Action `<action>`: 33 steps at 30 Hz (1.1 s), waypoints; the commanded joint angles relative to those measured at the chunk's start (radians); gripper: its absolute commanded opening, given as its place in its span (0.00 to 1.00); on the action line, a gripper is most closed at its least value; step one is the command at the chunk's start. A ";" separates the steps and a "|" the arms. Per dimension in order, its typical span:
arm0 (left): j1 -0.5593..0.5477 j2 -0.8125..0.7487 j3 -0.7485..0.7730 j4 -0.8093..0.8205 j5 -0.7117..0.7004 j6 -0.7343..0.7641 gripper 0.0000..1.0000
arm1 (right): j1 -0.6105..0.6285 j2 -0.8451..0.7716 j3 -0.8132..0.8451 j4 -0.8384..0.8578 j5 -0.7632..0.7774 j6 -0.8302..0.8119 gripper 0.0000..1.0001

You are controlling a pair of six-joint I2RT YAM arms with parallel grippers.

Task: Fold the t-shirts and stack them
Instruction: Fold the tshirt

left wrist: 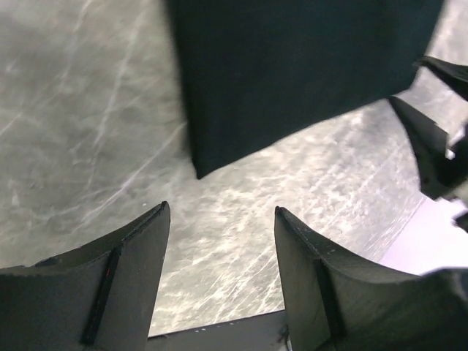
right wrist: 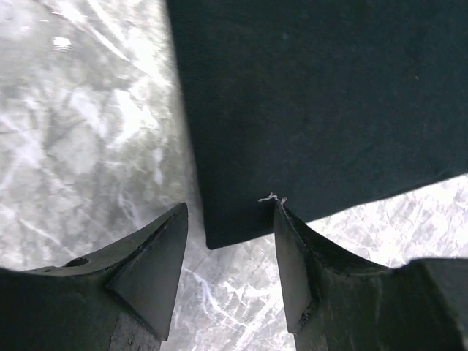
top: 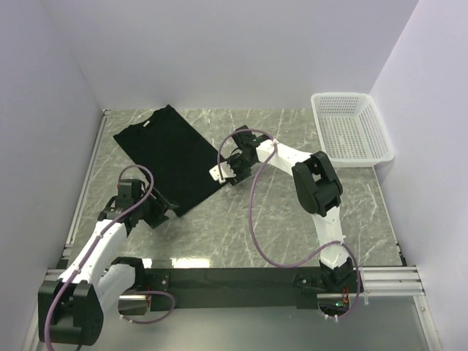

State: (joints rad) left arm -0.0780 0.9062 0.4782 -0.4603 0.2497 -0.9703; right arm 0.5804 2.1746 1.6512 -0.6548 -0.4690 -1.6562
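One black t-shirt [top: 168, 157] lies flat on the marble table, folded into a long slanted rectangle with its collar at the far left. My left gripper [top: 162, 208] stands open just off the shirt's near corner [left wrist: 199, 172], with only bare table between its fingers [left wrist: 139, 256]. My right gripper [top: 225, 170] is open at the shirt's right corner. In the right wrist view that corner [right wrist: 219, 238] reaches in between the spread fingertips [right wrist: 289, 227], and neither finger is closed on the cloth. A small white thread sits at the right fingertip.
A white mesh basket [top: 352, 128] stands at the far right against the wall. White walls close in the table on three sides, a metal rail [top: 88, 175] runs along its left edge, and the arms' mounting bar [top: 241, 278] lies along the near edge.
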 commanded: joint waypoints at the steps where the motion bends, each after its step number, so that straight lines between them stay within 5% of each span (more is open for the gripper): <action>1: -0.006 0.034 -0.024 0.009 -0.001 -0.079 0.64 | 0.007 0.037 0.036 0.020 0.030 0.036 0.57; 12: -0.036 0.227 -0.125 0.316 -0.003 -0.260 0.56 | 0.006 0.027 0.027 0.034 0.029 0.073 0.56; 21: -0.037 0.330 -0.072 0.283 -0.092 -0.274 0.52 | -0.008 0.008 0.005 0.032 0.026 0.078 0.55; 33: -0.037 0.327 -0.095 0.316 -0.098 -0.262 0.10 | -0.043 0.005 0.015 -0.005 -0.016 0.049 0.53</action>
State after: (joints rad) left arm -0.1139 1.2217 0.3946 -0.1402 0.1864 -1.2591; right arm 0.5587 2.1880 1.6680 -0.6296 -0.4667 -1.5875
